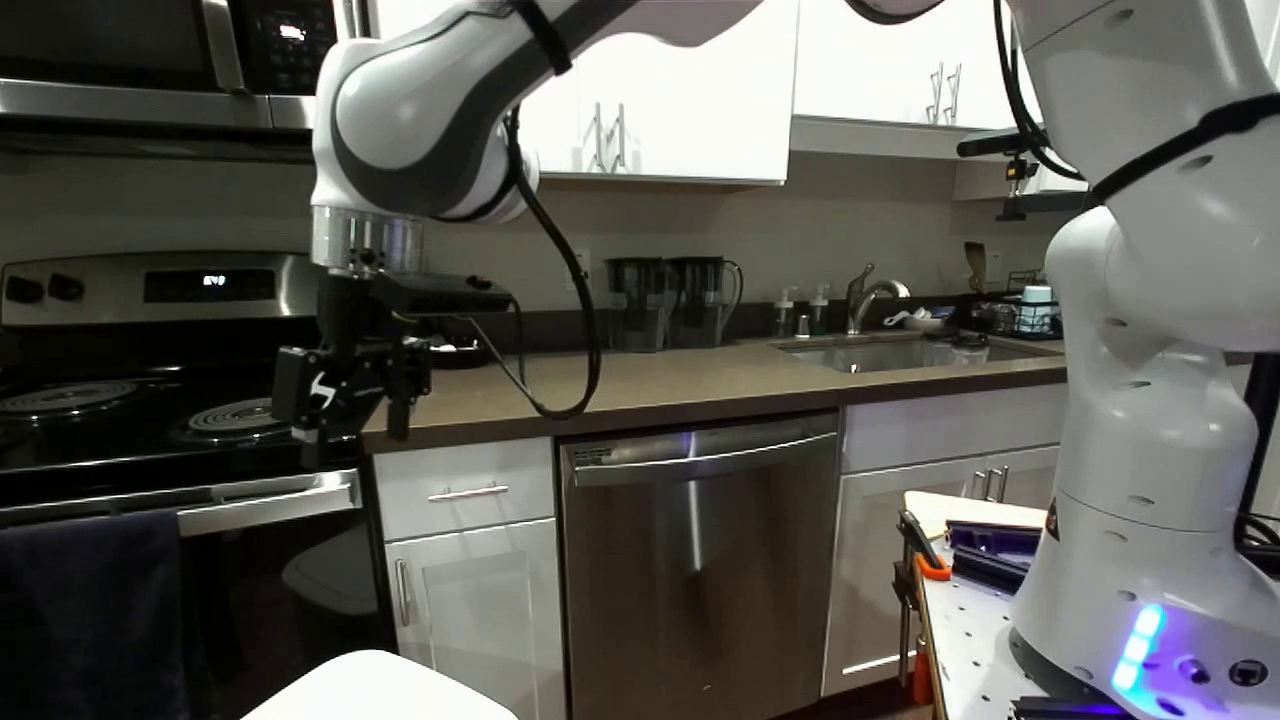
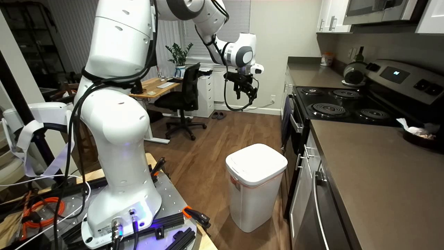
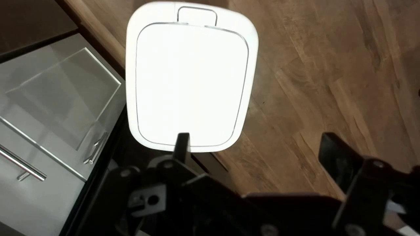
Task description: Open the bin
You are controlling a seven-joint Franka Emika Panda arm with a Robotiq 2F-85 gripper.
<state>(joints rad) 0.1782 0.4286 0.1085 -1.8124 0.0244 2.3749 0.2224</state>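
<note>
The white plastic bin [image 2: 255,205] stands on the wooden floor beside the kitchen cabinets. Its lid [image 2: 256,163] lies flat and shut; part of the lid also shows at the bottom of an exterior view [image 1: 385,690]. In the wrist view the lid [image 3: 192,85] fills the upper middle, with a thin seam round its inner panel and a small tab outline at its top edge. My gripper [image 3: 255,137] is open with nothing between its fingers. The gripper shows in both exterior views [image 1: 352,430] [image 2: 247,95], well above lid height and apart from the bin. One fingertip overlaps the lid's lower edge in the wrist view.
A stove [image 2: 327,109], a brown countertop [image 1: 640,385], white cabinets [image 1: 475,600] and a steel dishwasher [image 1: 700,570] line the side by the bin. The robot's base table [image 2: 173,194] carries clamps and rails. A black office chair [image 2: 189,93] stands farther back.
</note>
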